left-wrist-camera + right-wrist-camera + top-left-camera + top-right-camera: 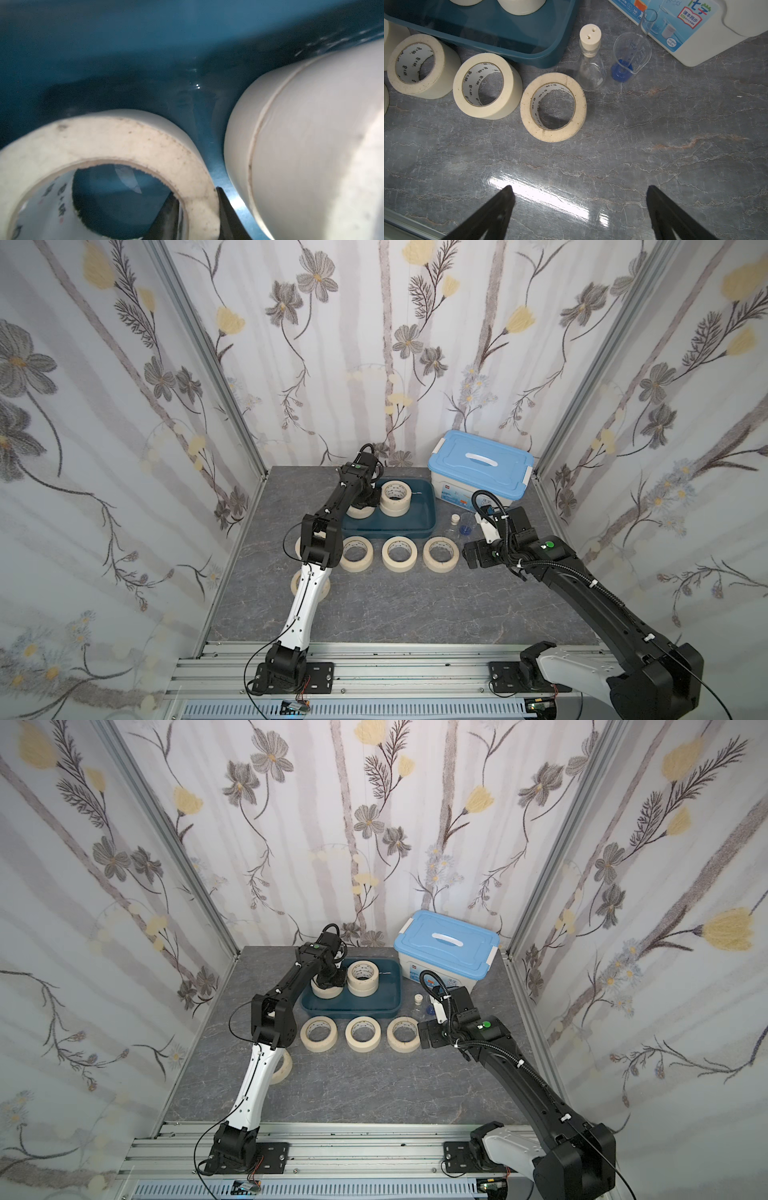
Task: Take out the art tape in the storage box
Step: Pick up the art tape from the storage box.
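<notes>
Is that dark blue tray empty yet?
Not empty. The storage box holds a two-high stack of art tape and a single roll, its wall pinched by the left gripper.

left hand [329, 982] is down inside the teal storage box [392, 1004], sitting right on one roll of art tape [325, 994], can't tell the grip from this angle. a stack of two more rolls [363, 977] is just beside it. on the worktop [374, 1094] in front of the box there's a row of three rolls [363, 1034], plus two more rolls half hidden behind the left arm. right hand [430, 1038] is at the end of that row. white tub [446, 952] with a blue lid stands next to the box.
</notes>
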`<action>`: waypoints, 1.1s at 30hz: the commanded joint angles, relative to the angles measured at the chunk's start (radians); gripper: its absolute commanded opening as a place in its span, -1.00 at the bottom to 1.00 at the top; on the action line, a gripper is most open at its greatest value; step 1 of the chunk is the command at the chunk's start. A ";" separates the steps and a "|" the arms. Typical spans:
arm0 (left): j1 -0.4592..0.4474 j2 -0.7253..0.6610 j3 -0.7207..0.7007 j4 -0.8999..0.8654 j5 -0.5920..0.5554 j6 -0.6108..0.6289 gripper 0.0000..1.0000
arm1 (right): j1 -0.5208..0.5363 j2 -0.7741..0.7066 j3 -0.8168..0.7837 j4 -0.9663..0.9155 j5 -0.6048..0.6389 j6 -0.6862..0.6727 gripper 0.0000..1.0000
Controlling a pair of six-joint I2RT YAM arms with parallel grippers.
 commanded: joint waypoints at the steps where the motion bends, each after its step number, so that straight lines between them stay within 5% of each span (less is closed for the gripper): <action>1: 0.000 -0.020 0.005 -0.028 -0.007 0.004 -0.49 | 0.000 -0.002 -0.002 0.005 0.005 0.014 1.00; 21: -0.026 -0.172 -0.018 -0.071 -0.032 0.004 -0.72 | -0.002 -0.018 -0.002 0.005 0.006 0.019 1.00; 33: -0.061 -0.471 -0.382 0.059 -0.047 -0.046 -0.77 | -0.003 -0.030 -0.001 0.005 0.006 0.016 1.00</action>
